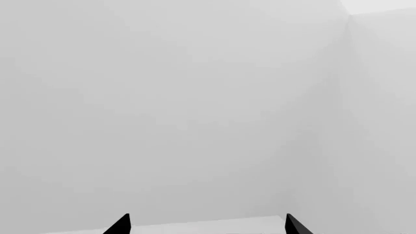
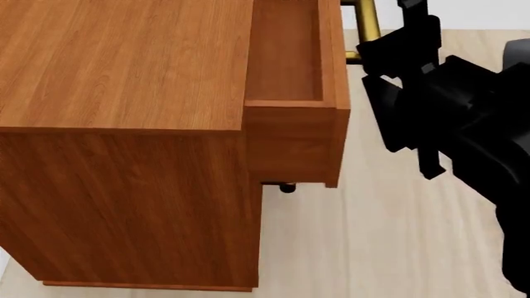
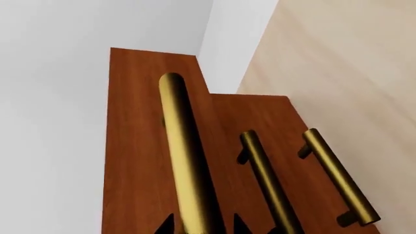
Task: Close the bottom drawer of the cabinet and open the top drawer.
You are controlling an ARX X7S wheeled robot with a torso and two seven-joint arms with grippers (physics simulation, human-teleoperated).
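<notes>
Nearest the right wrist camera, the right tool (image 3: 201,224) has its two dark fingertips (image 3: 165,225) set on either side of the brass bar handle (image 3: 185,156) of the top drawer (image 3: 133,146). The jaws stand close against the bar, closed on it.

In the head view, the right arm (image 2: 447,112) reaches in from the right side to that handle (image 2: 364,25). The top drawer (image 2: 290,118) stands pulled out from the front of the cabinet (image 2: 124,124), its empty interior visible from above.

Below it, the two lower fronts lie flush with each other in the right wrist view. The middle handle (image 3: 266,180) and the handle of the bottom drawer (image 3: 338,175) run parallel, side by side. The bottom drawer (image 3: 305,195) sits pushed in. In the head view only a small dark handle end (image 2: 287,187) shows beneath the open drawer.

The cabinet stands on a pale wood floor (image 2: 381,236), with a white wall (image 3: 65,122) behind.

The left tool (image 1: 206,225) is held apart from everything: its two black fingertips (image 1: 120,225) are spread wide with nothing between them, facing a blank white wall (image 1: 195,97).
</notes>
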